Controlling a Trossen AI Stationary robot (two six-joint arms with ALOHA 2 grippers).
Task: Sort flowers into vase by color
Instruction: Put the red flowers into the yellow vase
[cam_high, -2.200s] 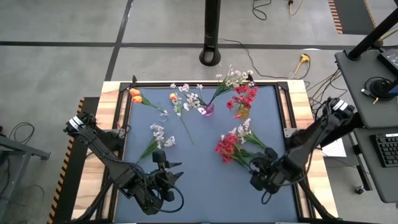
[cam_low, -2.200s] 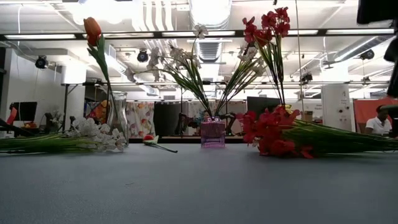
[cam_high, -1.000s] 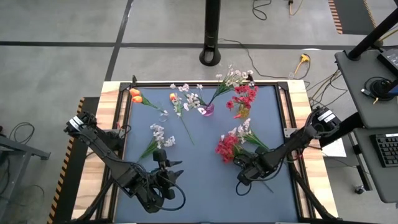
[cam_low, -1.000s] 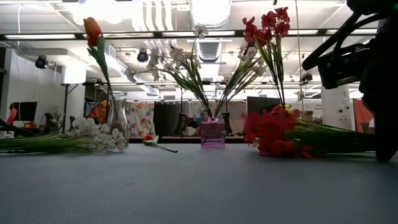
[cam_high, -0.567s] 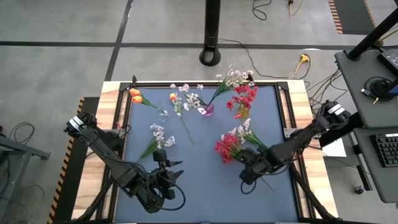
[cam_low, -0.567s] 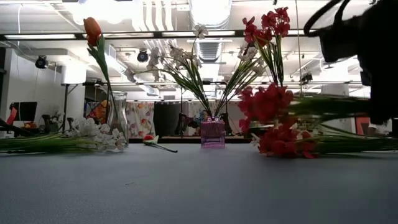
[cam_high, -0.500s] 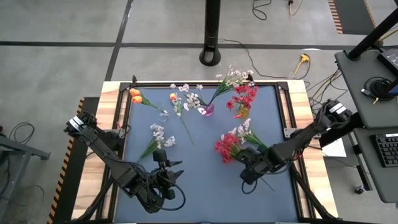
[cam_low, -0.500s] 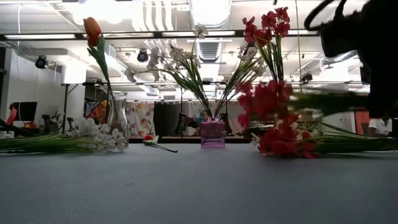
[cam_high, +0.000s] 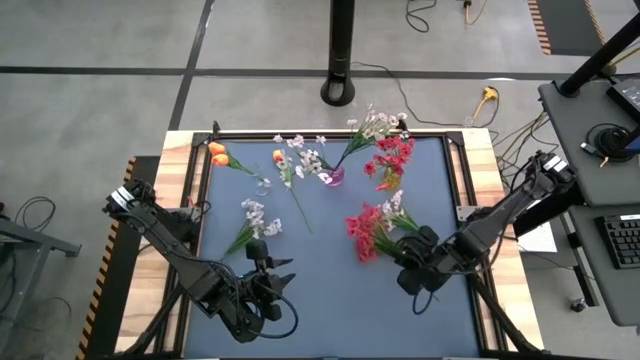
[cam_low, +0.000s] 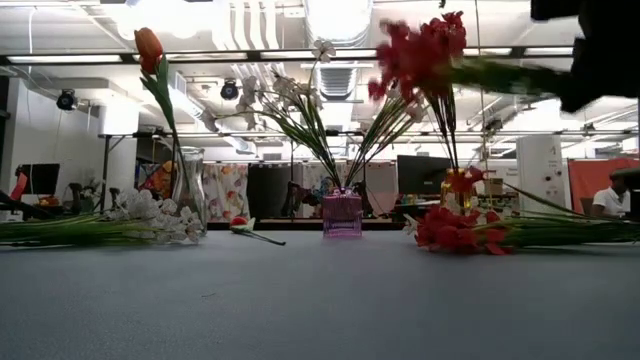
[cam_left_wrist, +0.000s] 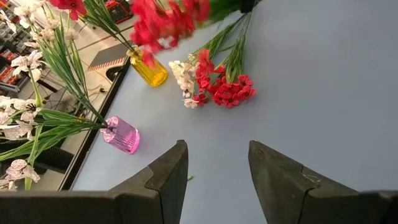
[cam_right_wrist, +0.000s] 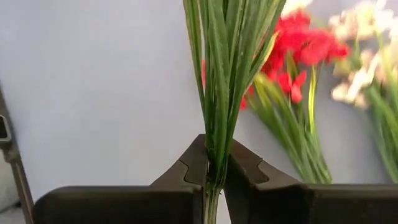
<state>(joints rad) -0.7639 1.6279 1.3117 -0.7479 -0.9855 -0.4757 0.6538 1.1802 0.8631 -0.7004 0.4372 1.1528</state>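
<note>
Lifted off the table since earlier, red spray (cam_low: 420, 50) sits pinched in right claw (cam_right_wrist: 214, 171); left claw (cam_left_wrist: 217, 165) gapes.

Red spray (cam_low: 415, 48), pink vase (cam_low: 342, 216)

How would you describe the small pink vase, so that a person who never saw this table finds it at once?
Look at the far edge of the blue table, near its middle. There stands the pink vase, a small see-through block holding white sprays that fan outward. The yellow vase beside it holds red flowers, and the clear glass vase farther left holds an orange tulip.
</note>
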